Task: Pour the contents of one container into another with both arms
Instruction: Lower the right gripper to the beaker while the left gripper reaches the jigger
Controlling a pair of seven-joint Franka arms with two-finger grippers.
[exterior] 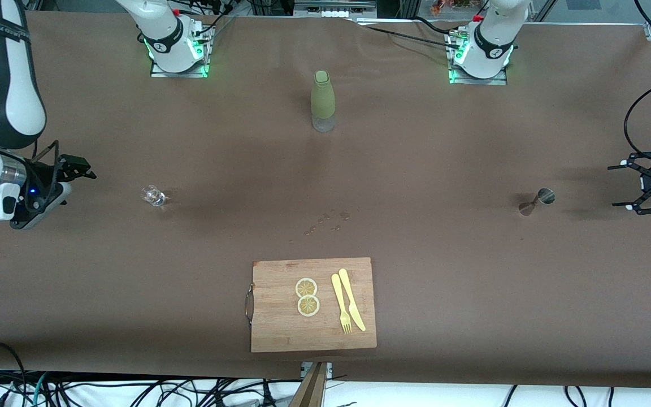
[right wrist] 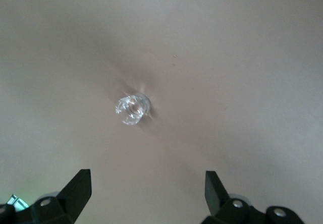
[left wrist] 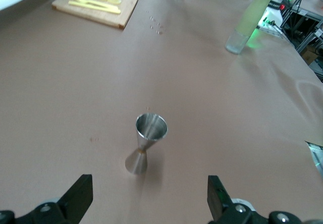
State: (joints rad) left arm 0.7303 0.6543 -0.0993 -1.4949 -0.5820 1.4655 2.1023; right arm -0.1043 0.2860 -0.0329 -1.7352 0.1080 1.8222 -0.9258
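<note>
left gripper [exterior: 626, 185] beside jigger [exterior: 536, 202], fingers apart

Fork [exterior: 342, 305] and knife [exterior: 352, 291] on board [exterior: 280, 330]

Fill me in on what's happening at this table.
Nothing is held yet. The left tool hangs open at its end of the table, facing the upright metal measuring cup. The right tool is open too, facing the small glass at its end. A green bottle stands between the arm bases. Lemon slices, a fork and a knife lie on the cutting board.
</note>
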